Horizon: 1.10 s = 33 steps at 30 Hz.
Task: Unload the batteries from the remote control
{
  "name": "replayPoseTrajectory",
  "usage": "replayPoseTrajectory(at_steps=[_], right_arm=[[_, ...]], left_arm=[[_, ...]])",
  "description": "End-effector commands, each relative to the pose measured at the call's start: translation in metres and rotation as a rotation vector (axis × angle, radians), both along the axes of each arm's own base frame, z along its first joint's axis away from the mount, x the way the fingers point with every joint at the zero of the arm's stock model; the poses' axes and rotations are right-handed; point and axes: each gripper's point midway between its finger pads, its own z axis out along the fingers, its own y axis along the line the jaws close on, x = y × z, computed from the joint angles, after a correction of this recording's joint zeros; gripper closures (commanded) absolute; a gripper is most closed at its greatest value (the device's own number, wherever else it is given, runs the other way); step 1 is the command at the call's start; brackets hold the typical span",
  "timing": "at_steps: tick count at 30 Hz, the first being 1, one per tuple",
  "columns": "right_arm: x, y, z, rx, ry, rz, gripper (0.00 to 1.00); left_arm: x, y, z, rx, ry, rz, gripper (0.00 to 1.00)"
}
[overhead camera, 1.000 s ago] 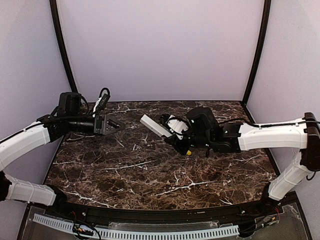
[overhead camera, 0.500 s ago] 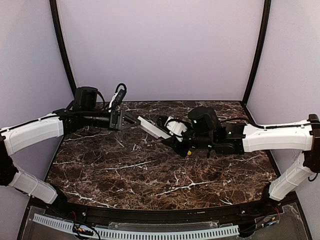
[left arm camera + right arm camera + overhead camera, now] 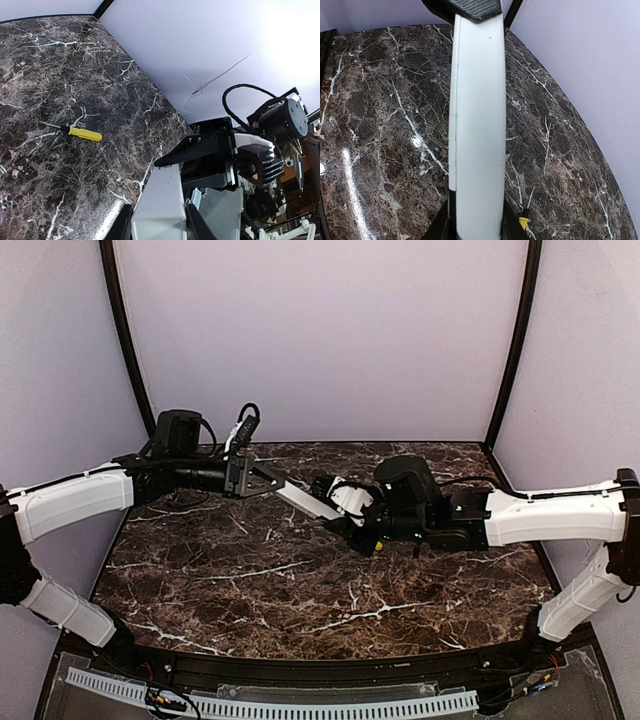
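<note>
The white remote control (image 3: pixel 308 501) hangs in the air above the back middle of the table, held at both ends. My right gripper (image 3: pixel 345 512) is shut on its right end. In the right wrist view the remote control (image 3: pixel 477 125) runs straight up from my right gripper (image 3: pixel 476 220), whose dark fingers press both its sides. My left gripper (image 3: pixel 275 483) has its jaws against both sides of the left end. In the left wrist view my left gripper (image 3: pixel 159 212) flanks the remote control (image 3: pixel 165 187) tightly. The batteries are hidden.
A yellow-handled screwdriver (image 3: pixel 82 133) with a dark tip lies on the dark marble table (image 3: pixel 250 590), just below the right gripper in the top view (image 3: pixel 377 545). Lilac walls and black posts close off the back and sides.
My left arm swung right toward the remote control, and its jaws went from wide open to closed on the remote's left end. The right arm kept its grip and barely moved.
</note>
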Motion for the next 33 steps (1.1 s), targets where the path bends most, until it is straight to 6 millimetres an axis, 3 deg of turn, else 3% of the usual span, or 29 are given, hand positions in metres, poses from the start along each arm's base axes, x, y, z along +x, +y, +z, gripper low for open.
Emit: replayPoseTrajectory(at_steps=[1,5,8,14,15,16,22,26,33], right_arm=[[0.001,0.005,0.015,0.053,-0.02,-0.015,0.91],[0.008,0.002,0.014,0.05,-0.026,-0.062,0.85],[0.012,0.0,0.015,0.049,-0.03,-0.092,0.6],[0.012,0.0,0.022,0.069,-0.024,-0.099,0.2],[0.012,0.0,0.023,0.075,-0.021,-0.1,0.05],[0.012,-0.001,0.023,0.079,-0.017,-0.102,0.02],[0.014,-0.01,0.036,0.163,0.064,-0.095,0.01],[0.023,-0.027,0.048,0.27,0.19,-0.079,0.01],[0.005,-0.039,0.074,0.458,0.388,0.114,0.01]], left_arm=[[0.0,-0.005,0.011,-0.028,-0.052,-0.027,0.84],[-0.001,-0.005,0.013,-0.041,-0.062,-0.021,0.95],[-0.001,-0.004,0.015,-0.049,-0.073,-0.014,0.99],[0.0,0.0,0.02,-0.064,-0.115,0.017,1.0],[-0.001,0.001,0.022,-0.069,-0.126,0.017,1.0],[0.0,0.002,0.022,-0.07,-0.135,0.021,1.0],[-0.006,0.008,0.032,-0.084,-0.211,0.034,1.0],[-0.008,0.015,0.04,-0.094,-0.285,0.059,0.99],[-0.015,0.017,0.062,-0.186,-0.371,0.059,1.0]])
